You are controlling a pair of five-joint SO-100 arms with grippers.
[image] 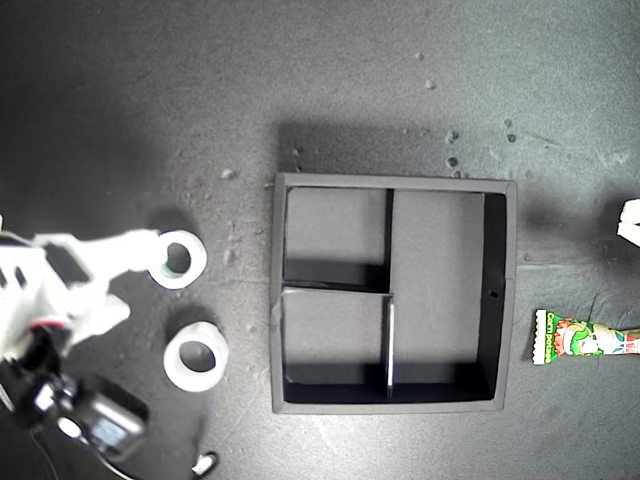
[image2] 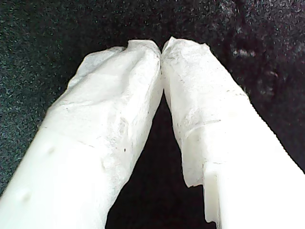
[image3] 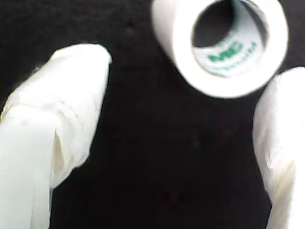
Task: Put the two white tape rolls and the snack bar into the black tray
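Second wrist view: my second gripper (image3: 183, 109) has its fingers (image3: 62, 109) spread wide, nothing between them yet. Tape roll with the greenish inner rim (image3: 220, 45) sits just past the tips, close against one finger, lying flat, centre hole up, green print visible inside. Exterior view matches: white arm reaching in from the exterior view's left, my second gripper (image: 150, 250) right at that same roll (image: 180, 259).

First wrist view: my first gripper (image2: 161, 50) has fingers (image2: 114, 105) pressed together at the tips, holding nothing, only dark counter (image2: 47, 38) beyond. Can't say for sure where it sits in the exterior view.

Second tape roll (image: 196, 354), slightly thicker, lies flat on the counter just below the first in the exterior view, apart from it. Black tray (image: 503, 290) is mid-frame, all three compartments bare. Snack bar (image: 585, 338) lies at the exterior view's right edge, just beyond the tray wall, partly cut off.

Handling, my read: rolls look light and stiff, smooth sided, probably slide on the counter if nudged off-centre. Best grab is one finger in the hole and one outside, pinching the ring wall, or straddling the full outer width. Snack bar wrapper is shiny, likely slick and crushable; take it across the narrow middle, gentle squeeze, not by the crimped end.
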